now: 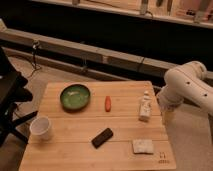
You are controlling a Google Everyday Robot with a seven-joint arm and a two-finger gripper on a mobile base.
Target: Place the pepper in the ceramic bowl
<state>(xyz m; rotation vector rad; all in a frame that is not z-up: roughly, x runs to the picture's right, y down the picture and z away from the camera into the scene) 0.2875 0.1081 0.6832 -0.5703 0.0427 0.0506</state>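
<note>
Wood planks form the table (65, 150), standing on a grey floor (187, 147) before a dark wall. The red pepper (107, 103) lies just right of the green ceramic bowl (62, 97), apart from it. The gripper (167, 119) hangs beside the table's right edge, fingers spread, holding nothing. 1 white cup (41, 127) stands front-left.

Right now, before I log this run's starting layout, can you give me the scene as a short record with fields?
pepper: lying on the table, right of the bowl, not touching it
ceramic bowl: green, back left, pepper not in it
pincer: open, holding nothing, beside the table's right edge
white cup: front left
black block: front centre
white bottle-like object: upright, right side
pale pad: front right
</note>
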